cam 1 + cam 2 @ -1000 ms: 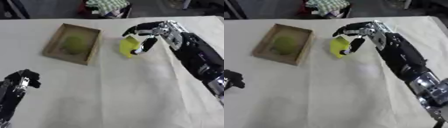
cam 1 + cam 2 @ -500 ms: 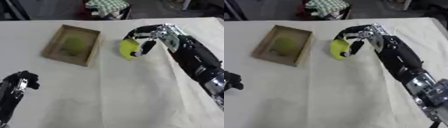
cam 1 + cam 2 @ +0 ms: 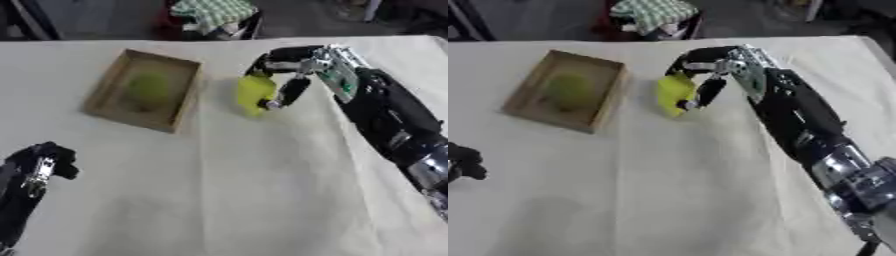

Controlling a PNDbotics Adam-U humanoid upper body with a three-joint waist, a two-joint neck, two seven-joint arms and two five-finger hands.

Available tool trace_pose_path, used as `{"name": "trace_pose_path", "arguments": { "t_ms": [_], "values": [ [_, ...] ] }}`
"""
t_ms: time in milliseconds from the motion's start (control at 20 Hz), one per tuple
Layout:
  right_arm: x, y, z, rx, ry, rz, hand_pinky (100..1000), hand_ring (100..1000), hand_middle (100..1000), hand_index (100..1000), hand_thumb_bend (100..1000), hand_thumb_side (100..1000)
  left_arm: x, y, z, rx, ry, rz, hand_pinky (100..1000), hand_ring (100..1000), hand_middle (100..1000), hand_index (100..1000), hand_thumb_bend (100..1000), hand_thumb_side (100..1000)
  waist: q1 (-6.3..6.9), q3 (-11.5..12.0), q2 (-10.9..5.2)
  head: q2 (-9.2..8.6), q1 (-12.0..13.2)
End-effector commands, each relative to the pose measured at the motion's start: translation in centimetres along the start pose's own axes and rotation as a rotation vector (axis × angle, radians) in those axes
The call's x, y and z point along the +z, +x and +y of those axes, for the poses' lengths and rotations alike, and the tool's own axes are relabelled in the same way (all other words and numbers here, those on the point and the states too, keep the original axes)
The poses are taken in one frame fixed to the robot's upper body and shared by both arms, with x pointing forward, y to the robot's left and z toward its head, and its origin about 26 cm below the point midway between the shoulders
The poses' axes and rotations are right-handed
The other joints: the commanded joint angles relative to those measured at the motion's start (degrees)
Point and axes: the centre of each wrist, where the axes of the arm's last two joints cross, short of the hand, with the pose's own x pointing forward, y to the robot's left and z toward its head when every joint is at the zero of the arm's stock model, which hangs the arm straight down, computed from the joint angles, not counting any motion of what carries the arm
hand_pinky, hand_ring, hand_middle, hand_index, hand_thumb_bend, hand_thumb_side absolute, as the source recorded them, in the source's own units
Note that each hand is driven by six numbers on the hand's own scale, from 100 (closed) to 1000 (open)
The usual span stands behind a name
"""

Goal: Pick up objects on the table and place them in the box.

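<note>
A yellow object (image 3: pixel 254 94) hangs just right of the wooden box (image 3: pixel 108 102), and my right hand (image 3: pixel 293 67) is shut on it, fingers curled over its top and thumb along its right side. Inside the box lies a green round fruit (image 3: pixel 149 89). My left hand (image 3: pixel 39 162) rests at the lower left with its fingers curled, holding nothing.
A white cloth covers the table (image 3: pixel 245 190). Past the far edge sits a green checked cloth (image 3: pixel 214 11) on a dark seat. My right forearm (image 3: pixel 389 115) stretches across the table's right side.
My right hand has carried the yellow object a little to the left, closer to the box. The left hand has stayed put.
</note>
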Motion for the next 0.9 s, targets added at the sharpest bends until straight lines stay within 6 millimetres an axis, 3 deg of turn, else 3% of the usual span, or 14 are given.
{"name": "trace_pose_path", "arguments": {
  "t_ms": [50, 350, 600, 900],
  "values": [
    [0.3, 0.6, -3.9, 0.036, -0.104, -0.019, 689, 626, 580, 801, 100, 344, -0.5, 0.9, 0.1, -0.009, -0.016, -0.037, 535, 507, 506, 599, 100, 733, -0.03, 0.56, -1.33, -0.82, -0.41],
    [-1.7, 2.2, -6.6, 0.038, -0.194, -0.024, 685, 634, 582, 802, 100, 339, -0.8, 1.2, -0.5, -0.007, -0.046, -0.051, 536, 508, 506, 599, 100, 734, -0.25, 3.28, -1.37, -1.01, -2.13],
    [-3.1, 2.5, -6.8, 0.039, -0.230, 0.015, 679, 634, 580, 801, 100, 338, -1.3, 1.8, -1.1, 0.000, -0.079, -0.077, 536, 509, 507, 599, 100, 735, -0.46, 6.39, -0.77, -1.55, -3.98],
    [-3.6, 2.4, -6.6, 0.048, -0.254, 0.029, 673, 640, 607, 822, 100, 327, -1.5, 2.0, -1.3, 0.004, -0.088, -0.086, 536, 511, 507, 600, 100, 737, -0.58, 7.25, -0.41, -1.67, -4.10]
  ]
}}
